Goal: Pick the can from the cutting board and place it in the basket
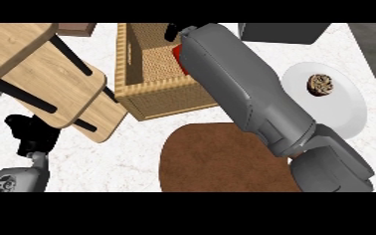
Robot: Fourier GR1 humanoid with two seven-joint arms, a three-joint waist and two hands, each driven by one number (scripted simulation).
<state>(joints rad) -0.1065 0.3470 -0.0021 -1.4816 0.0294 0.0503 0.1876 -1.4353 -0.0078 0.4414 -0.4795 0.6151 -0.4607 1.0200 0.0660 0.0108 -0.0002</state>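
**Can held over the basket, right arm reaching in**

- Can [178, 58]: only a red sliver shows, at the left edge of the right forearm, over the basket's woven floor. Whether it touches the floor cannot be told.
- Right hand [173, 32]: black, mostly hidden behind its own forearm; a small part shows at the basket's far wall. It appears to be at the can, but how its fingers are set cannot be told.
- Right forearm [238, 87]: grey, running from the lower right diagonally up across the basket's right side.
- Basket [158, 97]: wicker, rectangular, with light wooden walls, standing on the counter just above the board.
- Board [213, 162]: round, dark brown, at lower centre, partly under the forearm; nothing rests on its visible part.
- Plate [349, 109]: white, right of the forearm, bearing a small brown cookie [321, 84].
- Left hand [29, 134]: black, at the lower left edge, fingers relaxed, holding nothing.
- Tiered shelf: light wood with black rails, upper left.
- Counter [103, 164]: white, marbled.
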